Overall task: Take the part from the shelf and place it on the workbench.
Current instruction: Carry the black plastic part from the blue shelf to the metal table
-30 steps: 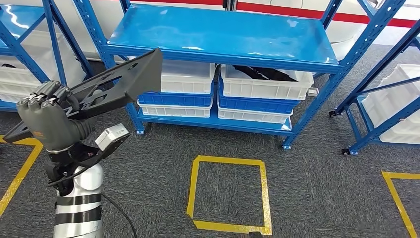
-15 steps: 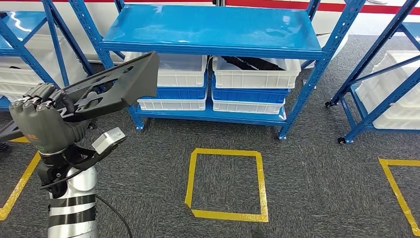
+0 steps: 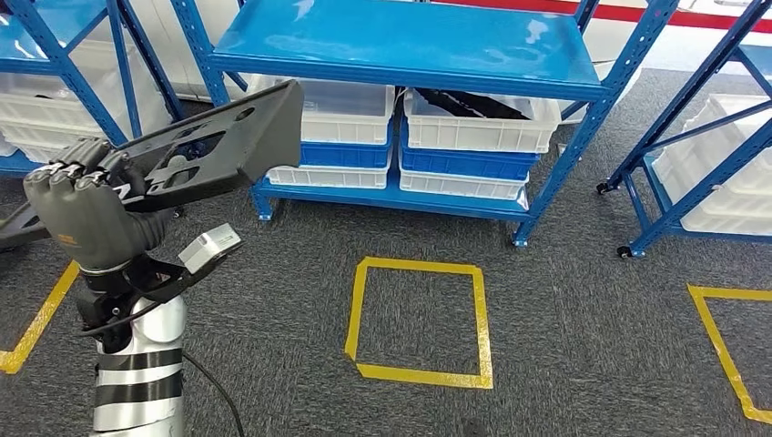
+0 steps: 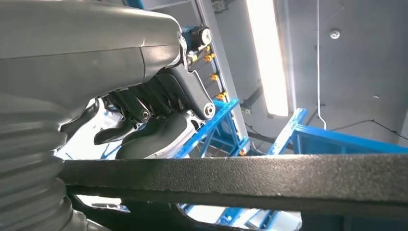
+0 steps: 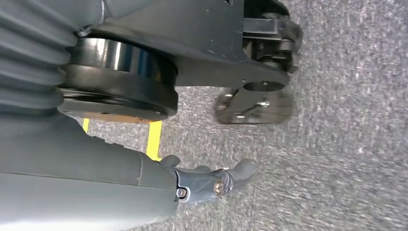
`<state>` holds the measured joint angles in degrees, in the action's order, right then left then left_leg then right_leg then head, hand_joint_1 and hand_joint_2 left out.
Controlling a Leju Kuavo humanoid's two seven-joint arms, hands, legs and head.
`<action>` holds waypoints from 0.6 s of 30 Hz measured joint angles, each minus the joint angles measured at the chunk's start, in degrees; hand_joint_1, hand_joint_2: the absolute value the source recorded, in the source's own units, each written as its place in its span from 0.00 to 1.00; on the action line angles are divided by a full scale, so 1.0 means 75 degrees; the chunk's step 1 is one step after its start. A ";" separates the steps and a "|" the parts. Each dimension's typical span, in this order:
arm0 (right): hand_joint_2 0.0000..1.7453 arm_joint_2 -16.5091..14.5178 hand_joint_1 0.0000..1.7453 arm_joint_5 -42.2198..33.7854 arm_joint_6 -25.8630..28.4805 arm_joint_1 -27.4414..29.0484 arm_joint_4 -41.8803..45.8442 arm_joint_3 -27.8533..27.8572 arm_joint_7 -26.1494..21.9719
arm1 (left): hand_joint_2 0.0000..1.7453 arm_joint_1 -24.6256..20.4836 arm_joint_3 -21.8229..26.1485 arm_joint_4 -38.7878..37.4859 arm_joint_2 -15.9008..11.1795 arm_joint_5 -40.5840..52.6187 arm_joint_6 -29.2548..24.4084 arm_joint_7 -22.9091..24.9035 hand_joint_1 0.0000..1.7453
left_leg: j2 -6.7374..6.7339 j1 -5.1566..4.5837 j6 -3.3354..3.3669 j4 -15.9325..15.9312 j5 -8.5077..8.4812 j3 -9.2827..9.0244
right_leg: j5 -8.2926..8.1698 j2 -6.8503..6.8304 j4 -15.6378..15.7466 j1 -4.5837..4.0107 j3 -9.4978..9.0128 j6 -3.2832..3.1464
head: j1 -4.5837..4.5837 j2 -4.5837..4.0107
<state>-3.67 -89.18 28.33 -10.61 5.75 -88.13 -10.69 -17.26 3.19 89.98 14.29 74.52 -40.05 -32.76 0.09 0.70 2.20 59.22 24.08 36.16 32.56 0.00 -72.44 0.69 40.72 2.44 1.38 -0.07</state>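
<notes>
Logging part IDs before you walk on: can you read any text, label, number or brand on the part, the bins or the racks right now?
None readable.
Black part, held in the left hand: no print or label shows, in the head view or the left wrist view.
White bins and blue bins on the blue rack: no legible labels.
Yellow floor square: plain tape, no lettering.
Right hand: no markings.

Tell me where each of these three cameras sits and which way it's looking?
Head view: high on the robot, looking forward and down at blue shelving, carpet and its left hand gripping a black part.
Left wrist view: behind the left hand, looking up past the part's edge toward ceiling lights.
Right wrist view: behind the hanging right hand, looking down at carpet.
Shared: head and left wrist views both show the part and shelving.
</notes>
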 joint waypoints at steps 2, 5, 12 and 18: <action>0.00 0.0007 0.00 -0.0032 -0.0003 -0.0020 0.0000 0.0035 -0.0040 | 1.00 -0.0002 -0.0113 -0.0034 0.0000 0.0000 0.0001 0.0074 1.00 | -0.0013 0.0001 -0.0023 0.0002 -0.0186 0.0241 | -0.0069 -0.0001 -0.0278 0.0011 -0.0131 0.0131 | -0.0010 0.0000; 0.00 0.0021 0.00 -0.0047 0.0012 -0.0074 0.0000 0.0066 -0.0098 | 1.00 -0.0017 -0.0206 -0.0055 -0.0006 -0.0070 -0.0001 0.0150 1.00 | -0.0017 -0.0001 -0.0112 0.0011 -0.0473 0.0559 | -0.0406 -0.0001 0.1047 0.0005 -0.1196 0.0226 | -0.0013 0.0000; 0.00 -0.0041 0.00 -0.0057 0.0025 -0.0124 0.0001 0.0070 -0.0169 | 1.00 -0.0126 -0.0199 -0.0052 -0.0058 -0.0346 -0.0001 0.0071 1.00 | 0.0008 0.0037 -0.0418 0.0190 -0.0357 0.0751 | -0.0611 0.0025 0.2055 0.0005 -0.1533 -0.0273 | 0.0057 0.0000; 0.00 -0.0083 0.00 -0.0063 -0.0108 -0.0127 0.0002 0.0070 -0.0131 | 1.00 -0.0148 -0.0179 -0.0054 -0.0101 -0.0469 -0.0002 0.0059 1.00 | 0.0010 0.0090 -0.0520 0.2133 0.0576 0.0730 | -0.1156 -0.0017 0.1998 -0.0027 -0.0878 -0.0346 | 0.0091 0.0000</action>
<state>-4.29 -89.65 27.52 -11.56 5.76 -87.60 -11.67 -18.37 1.85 89.58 13.54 71.00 -40.06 -32.32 0.17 1.37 -1.70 75.22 28.40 41.64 23.89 -0.13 -57.45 0.48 34.13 -0.15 2.06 -0.07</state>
